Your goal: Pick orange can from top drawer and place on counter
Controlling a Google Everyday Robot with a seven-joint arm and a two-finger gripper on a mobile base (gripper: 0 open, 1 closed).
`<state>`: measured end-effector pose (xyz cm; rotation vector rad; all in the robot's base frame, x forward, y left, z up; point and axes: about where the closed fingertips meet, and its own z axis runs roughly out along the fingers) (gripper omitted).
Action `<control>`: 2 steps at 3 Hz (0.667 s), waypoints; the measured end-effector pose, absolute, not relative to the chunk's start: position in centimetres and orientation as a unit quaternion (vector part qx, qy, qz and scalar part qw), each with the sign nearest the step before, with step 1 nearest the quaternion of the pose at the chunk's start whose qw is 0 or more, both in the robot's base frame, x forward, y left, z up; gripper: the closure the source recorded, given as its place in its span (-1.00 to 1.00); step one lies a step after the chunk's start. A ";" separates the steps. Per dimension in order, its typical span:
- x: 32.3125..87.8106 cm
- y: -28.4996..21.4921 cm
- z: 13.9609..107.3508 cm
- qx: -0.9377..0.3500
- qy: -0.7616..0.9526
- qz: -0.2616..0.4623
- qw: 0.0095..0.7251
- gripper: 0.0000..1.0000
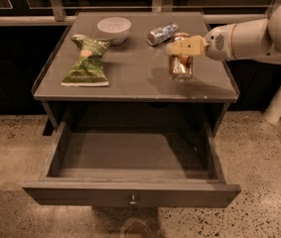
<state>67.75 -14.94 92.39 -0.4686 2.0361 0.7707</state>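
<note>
The orange can [180, 67], dark with copper markings, stands upright on the right side of the counter [130, 73]. My gripper [182, 47] reaches in from the right on its white arm [251, 36], and its tan fingers [190, 45] are open at the can's top. The can's base is at or just above the counter surface; I cannot tell which. The top drawer [130, 155] is pulled fully out below the counter and holds nothing that I can see. Its round knob [133, 200] is at the centre of the front panel.
A silver-and-blue can [162, 33] lies on its side behind the orange can. A white bowl [113, 29] stands at the back centre, and a green snack bag [88, 61] lies on the left. A railing runs behind the counter. The floor is speckled.
</note>
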 end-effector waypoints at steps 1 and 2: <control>67.7 -14.9 92.4 -0.189 0.820 0.311 0.442 -1.00; 67.7 -14.9 92.4 -0.189 0.820 0.311 0.442 -1.00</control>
